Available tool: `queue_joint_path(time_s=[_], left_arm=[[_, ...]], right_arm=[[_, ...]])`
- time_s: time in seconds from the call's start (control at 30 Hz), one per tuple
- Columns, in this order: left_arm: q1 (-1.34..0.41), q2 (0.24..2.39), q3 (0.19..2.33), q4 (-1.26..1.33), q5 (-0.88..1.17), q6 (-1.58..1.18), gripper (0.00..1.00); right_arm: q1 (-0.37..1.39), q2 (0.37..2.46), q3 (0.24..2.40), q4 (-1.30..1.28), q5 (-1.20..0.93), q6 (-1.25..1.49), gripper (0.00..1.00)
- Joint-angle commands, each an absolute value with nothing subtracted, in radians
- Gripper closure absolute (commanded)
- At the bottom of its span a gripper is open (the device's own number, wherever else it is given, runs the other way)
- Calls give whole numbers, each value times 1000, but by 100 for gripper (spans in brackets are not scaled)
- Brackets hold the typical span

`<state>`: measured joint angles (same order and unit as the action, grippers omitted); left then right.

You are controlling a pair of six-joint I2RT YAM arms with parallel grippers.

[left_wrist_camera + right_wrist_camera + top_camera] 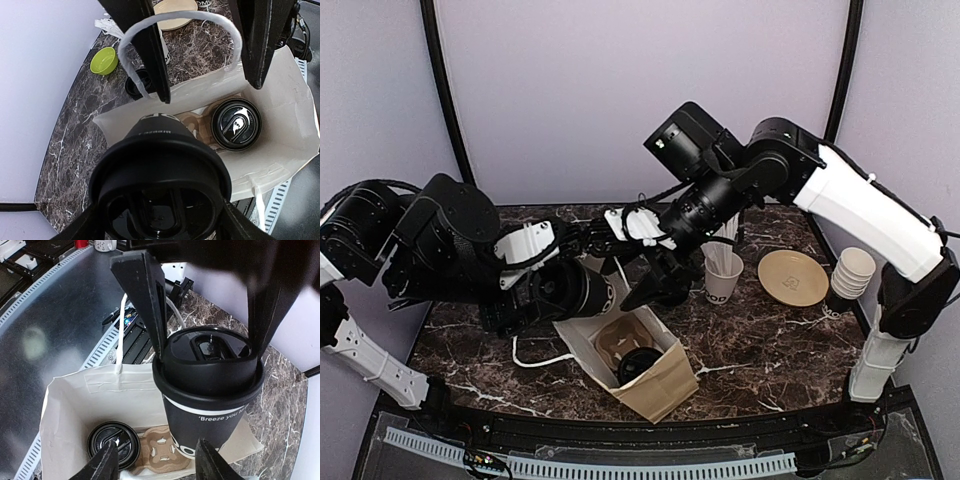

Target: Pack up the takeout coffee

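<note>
My left gripper [560,290] is shut on a takeout coffee [582,292], a black paper cup with a black lid. It holds the cup tilted above the mouth of the paper bag [660,385]. The cup fills the left wrist view [160,165] and stands over the bag in the right wrist view [210,405]. A second lidded coffee [640,362] sits in the brown cardboard carrier [162,455] inside the bag. My right gripper [655,285] is open, its fingers [150,55] spread at the bag's mouth with the white handle [175,20] looped about them.
A white cup of straws [723,275], a tan plate [792,276] and a stack of lidless cups [848,275] stand to the right of the bag. A green dish [104,60] and a stack of black lids [136,84] lie beyond the bag.
</note>
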<state>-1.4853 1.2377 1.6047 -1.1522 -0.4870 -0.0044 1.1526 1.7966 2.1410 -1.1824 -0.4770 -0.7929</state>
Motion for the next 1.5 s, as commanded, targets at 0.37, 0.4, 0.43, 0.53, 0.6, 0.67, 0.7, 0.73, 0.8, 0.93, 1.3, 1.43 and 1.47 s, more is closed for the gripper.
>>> queue_joint_path(time_s=[0.37,0.4,0.43,0.53,0.6,0.67,0.7,0.73,0.8,0.93,1.3,1.43,1.47], left_arm=[[-1434,1226,1615,-1008,-361,96,52],[-1421,1235,1618,-996,-347,98,52],[-1396,1245,1618,-991,-345,106,52],[-1355,1260,1622,-972,-338,127,53],[-1328,1261,1628,-954,-334,139,53],[-1304,1254,1639,-923,-313,149,53],[-1286,1248,1643,-898,-305,153,53],[-1277,1246,1652,-887,-283,155,53],[-1252,1245,1670,-872,-260,159,53],[-1236,1257,1695,-866,-228,156,53],[-1228,1263,1722,-881,-235,143,52],[-1227,1255,1723,-890,-246,135,53],[-1227,1251,1723,-892,-246,133,52]], right_arm=[[1099,1616,1774,-896,-8,-509,36],[1099,1609,1760,-891,-5,-500,36],[1099,1602,1747,-887,6,-494,35],[1098,1565,1713,-875,37,-502,33],[1094,1541,1715,-870,51,-505,32],[1082,1523,1734,-868,46,-501,31],[1076,1519,1745,-868,39,-496,29],[1069,1519,1753,-869,35,-488,28],[1065,1519,1750,-870,35,-478,27],[1063,1523,1703,-874,34,-463,28],[1047,1522,1644,-890,22,-429,41],[1023,1514,1656,-872,-12,-416,47],[1019,1522,1662,-876,-6,-414,49]])
